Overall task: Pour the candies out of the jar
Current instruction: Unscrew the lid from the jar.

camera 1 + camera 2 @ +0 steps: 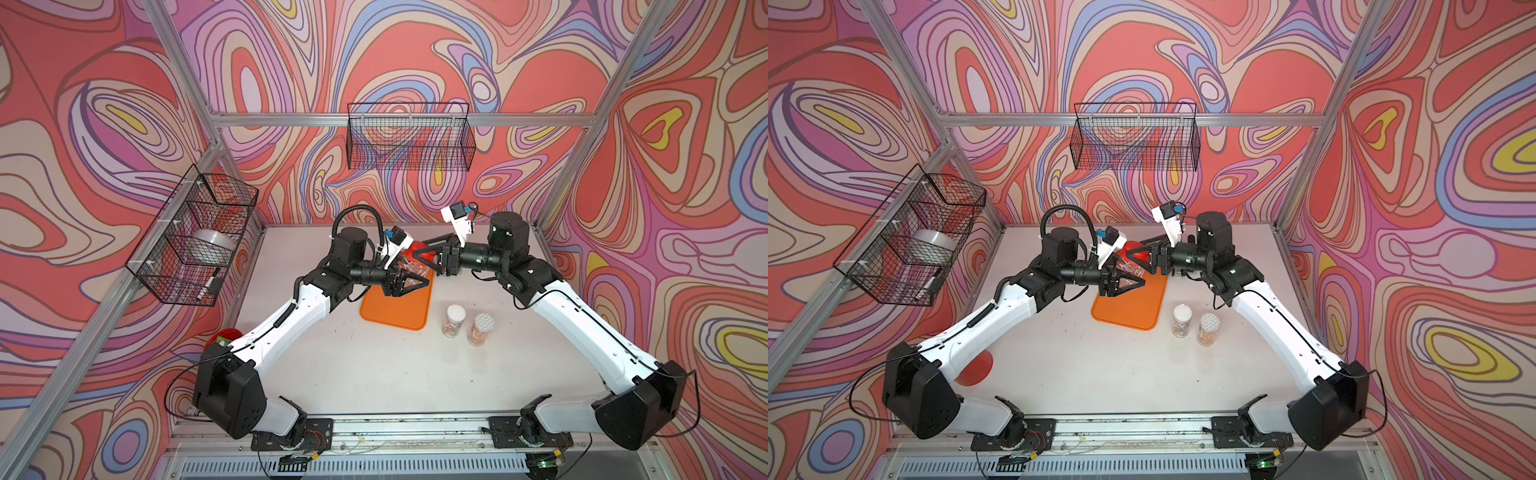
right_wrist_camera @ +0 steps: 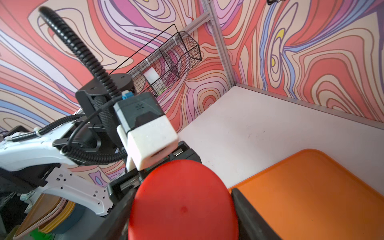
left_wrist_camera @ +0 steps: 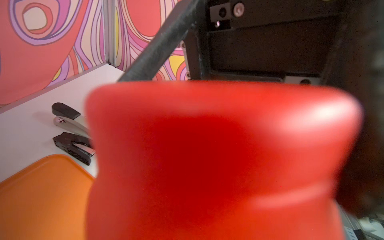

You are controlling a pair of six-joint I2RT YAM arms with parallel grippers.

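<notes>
Two grippers on one jar, op: what's your L doing?

Your L gripper is clamped on the clear jar, which is tilted and held above the far end of the orange tray.

And the R?

Your R gripper pinches the red lid at the jar's mouth, its fingers snug on both sides.

Candies?

I can make them out — whitish sticks thru the jar wall. A white-lid jar and a dotted-top jar stand upright on the table, just beside the tray.
</notes>
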